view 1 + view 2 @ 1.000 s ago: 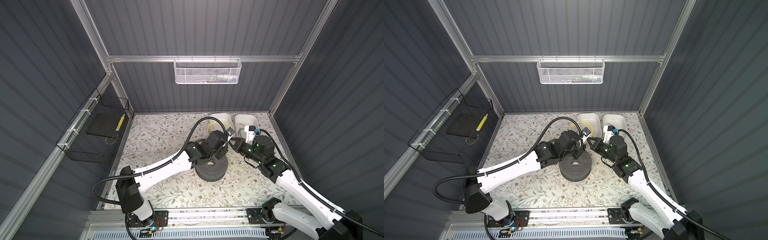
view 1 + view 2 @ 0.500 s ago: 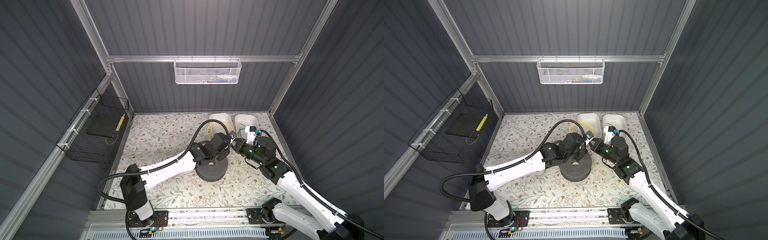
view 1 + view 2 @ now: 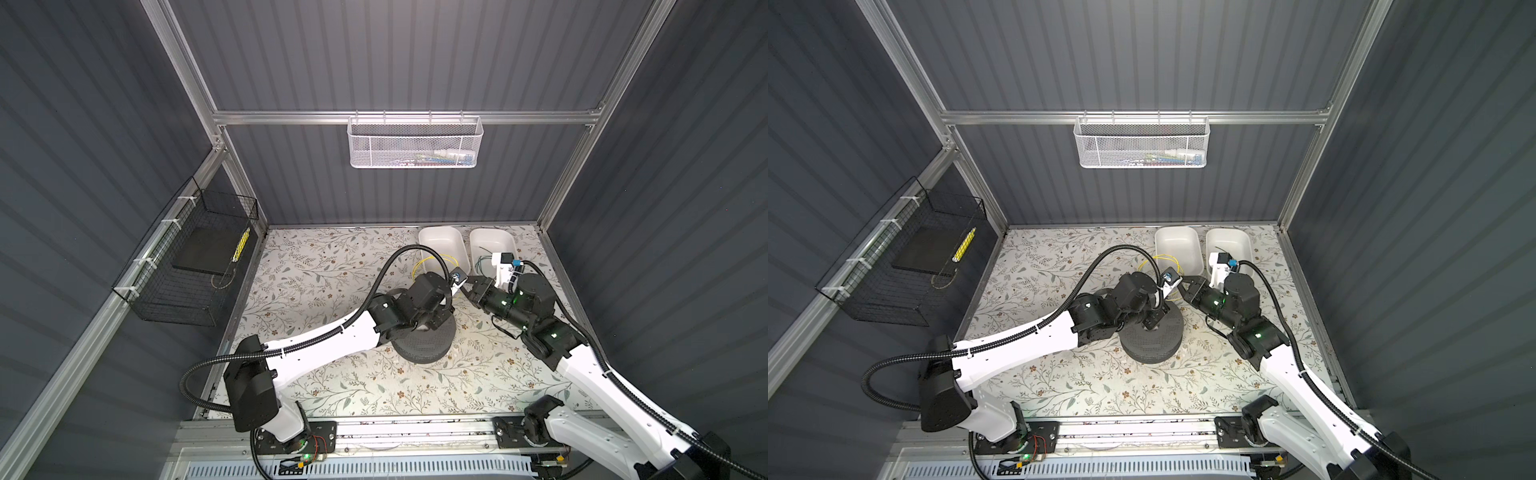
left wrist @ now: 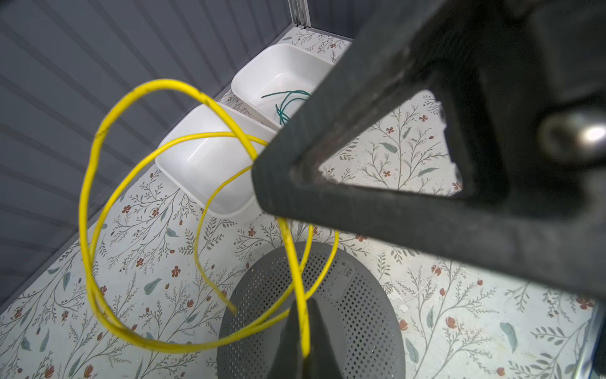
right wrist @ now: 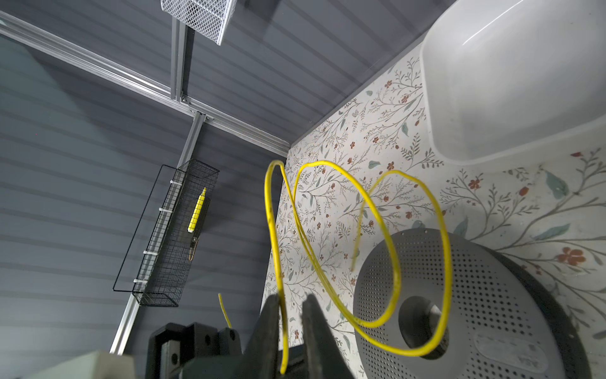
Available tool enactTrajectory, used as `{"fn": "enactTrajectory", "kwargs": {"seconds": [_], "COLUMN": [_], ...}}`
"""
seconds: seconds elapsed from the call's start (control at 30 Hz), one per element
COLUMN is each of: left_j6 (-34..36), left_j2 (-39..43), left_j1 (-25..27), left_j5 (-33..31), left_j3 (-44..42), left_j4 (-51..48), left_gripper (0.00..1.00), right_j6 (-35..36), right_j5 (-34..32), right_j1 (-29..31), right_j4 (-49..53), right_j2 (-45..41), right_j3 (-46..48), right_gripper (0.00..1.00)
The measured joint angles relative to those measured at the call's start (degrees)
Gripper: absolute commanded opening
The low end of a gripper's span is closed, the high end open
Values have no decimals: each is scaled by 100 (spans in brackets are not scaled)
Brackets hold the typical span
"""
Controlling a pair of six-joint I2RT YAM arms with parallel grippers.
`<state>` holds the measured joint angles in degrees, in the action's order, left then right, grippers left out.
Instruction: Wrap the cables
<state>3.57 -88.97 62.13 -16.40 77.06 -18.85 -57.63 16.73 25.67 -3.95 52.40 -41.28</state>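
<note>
The cables are one thin yellow wire (image 4: pixel 88 203) curling in springy loops (image 5: pixel 272 213) above the floral mat, faint in both top views (image 3: pixel 432 259) (image 3: pixel 1158 259). My left gripper (image 4: pixel 303 315) is shut on a strand of it over a dark grey perforated disc (image 4: pixel 354 311). Close beside it, my right gripper (image 5: pixel 290 297) has its jaws slightly apart, and a strand runs down between them. In both top views the left gripper (image 3: pixel 451 297) (image 3: pixel 1165 299) and right gripper (image 3: pixel 467 286) (image 3: pixel 1185 282) nearly meet at the disc's (image 3: pixel 428 345) far edge.
Two white trays stand at the back: one (image 3: pixel 440 245) under the loops, the other (image 3: pixel 492 241) holding a green wire (image 4: pixel 285 101). A black wire basket (image 3: pixel 187 266) hangs on the left wall and a white mesh basket (image 3: pixel 415 143) on the rear wall.
My left arm has come down a little and toward the front and shut on the yellow wire. The right gripper's jaws have parted a little.
</note>
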Motion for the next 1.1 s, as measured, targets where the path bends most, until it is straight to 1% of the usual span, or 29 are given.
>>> {"fn": "enactTrajectory", "kwargs": {"seconds": [0.07, 0.1, 0.27, 0.37, 0.47, 0.63, 0.77, 0.93, 1.1], "left_j6": [-74, -105, -354, -505, -599, -686, -728, -730, -732], "left_j2": [4, 4, 74, 221, 352, 411, 411, 372, 306], "left_j1": [-20, -37, -302, -457, -520, -516, -511, -511, -511], "left_j5": [20, 22, 199, 396, 557, 855, 988, 1093, 1163], "left_j3": [-48, -68, -203, -326, -365, -363, -363, -352, -341], "left_j4": [92, 125, 269, 382, 466, 573, 601, 610, 608], "left_gripper": [0, 0, 0, 0, 0, 0, 0, 0, 0], "right_j6": [-26, -33, -33, -11, -17, 0, -28, -37, -7], "right_j5": [9, 15, 15, 0, 70, 581, 859, 1056, 1095], "right_j1": [-55, -79, -315, -590, -813, -837, -758, -621, -605], "right_j4": [20, 42, 315, 496, 527, 431, 308, 24, -79], "right_j2": [-46, -70, -483, -804, -859, -284, 162, 367, 463], "right_j3": [0, 0, 2, 4, 46, 44, 46, 46, 35], "right_gripper": [26, 28, 29, 33, 32, 32, 33, 30, 29]}}
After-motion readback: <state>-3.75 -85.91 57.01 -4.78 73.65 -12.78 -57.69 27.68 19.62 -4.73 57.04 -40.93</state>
